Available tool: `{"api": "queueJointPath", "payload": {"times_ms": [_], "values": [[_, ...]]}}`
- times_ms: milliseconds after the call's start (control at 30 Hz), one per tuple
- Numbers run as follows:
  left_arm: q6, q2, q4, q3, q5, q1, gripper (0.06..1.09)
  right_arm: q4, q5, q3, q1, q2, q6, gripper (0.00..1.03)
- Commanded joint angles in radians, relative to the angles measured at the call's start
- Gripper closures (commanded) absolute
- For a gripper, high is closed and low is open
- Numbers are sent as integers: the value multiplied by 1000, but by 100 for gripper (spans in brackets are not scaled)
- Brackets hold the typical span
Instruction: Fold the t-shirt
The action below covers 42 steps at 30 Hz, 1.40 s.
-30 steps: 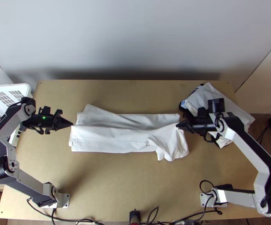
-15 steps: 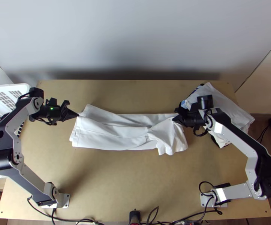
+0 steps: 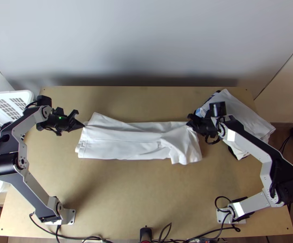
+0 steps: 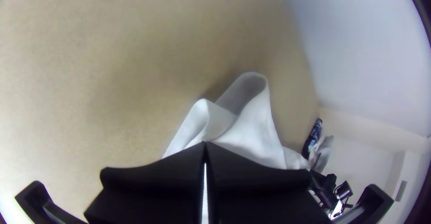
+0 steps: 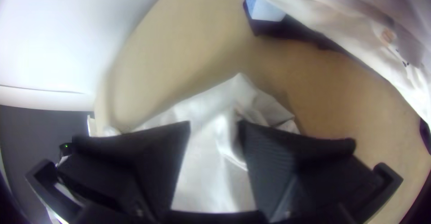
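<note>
The white t-shirt (image 3: 126, 139) lies in a long, narrow folded strip across the table, with a loose bunched flap at its right end. At its left end, my left gripper (image 3: 84, 125) is shut on the cloth's edge. In the left wrist view, the left gripper (image 4: 205, 145) has its fingers together over the white cloth (image 4: 251, 138). My right gripper (image 3: 190, 121) is at the strip's upper right corner. The right wrist view has the right gripper (image 5: 214, 124) open, its fingers apart with a raised crease of the shirt (image 5: 206, 161) between and beyond them.
A pile of white cloth (image 3: 247, 117) lies on a dark and blue item at the table's right, close behind the right gripper. A white slatted basket (image 3: 14, 99) stands off the left edge. Bare wood (image 3: 138, 194) stretches in front of the shirt.
Both grippers have moved toward the wall, the left also slightly right and the right slightly left. The shirt's strip has shifted only slightly. The right gripper has opened at the cloth.
</note>
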Motion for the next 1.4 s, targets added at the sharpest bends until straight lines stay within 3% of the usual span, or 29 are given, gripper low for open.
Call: {"api": "queueJointPath", "payload": {"times_ms": [0,67,200,267,400,433,533,567,600,667,800,1067,1367], "values": [[2,1,10,-18,-24,7,105,-73,17,47,3,-52,-10,11],[4,-9,11,-25,-24,7,105,-106,15,92,31,-118,2,10],[5,-28,11,-39,-24,11,105,-208,-38,242,172,-153,108,10],[5,-35,11,-47,-24,19,105,-226,-97,294,276,-116,185,10],[4,-44,11,-56,-20,31,105,-231,-187,368,438,20,257,10],[4,-51,13,-56,-19,31,96,-231,-193,382,465,57,257,10],[13,-64,11,-55,-14,31,31,-229,-224,419,522,181,253,10],[36,-73,10,-55,-16,31,15,-222,-225,428,534,217,246,10],[51,-81,8,-56,-19,36,11,-214,-224,439,551,255,231,10],[54,-98,16,-59,-40,59,11,-211,-222,466,571,324,156,10],[56,-157,64,-82,-116,97,11,-185,-187,515,563,441,118,10],[143,-205,53,-202,-111,168,11,-156,-106,552,571,493,70,10],[208,-182,-41,-299,49,91,11,-156,-90,549,576,485,72,10]]}}
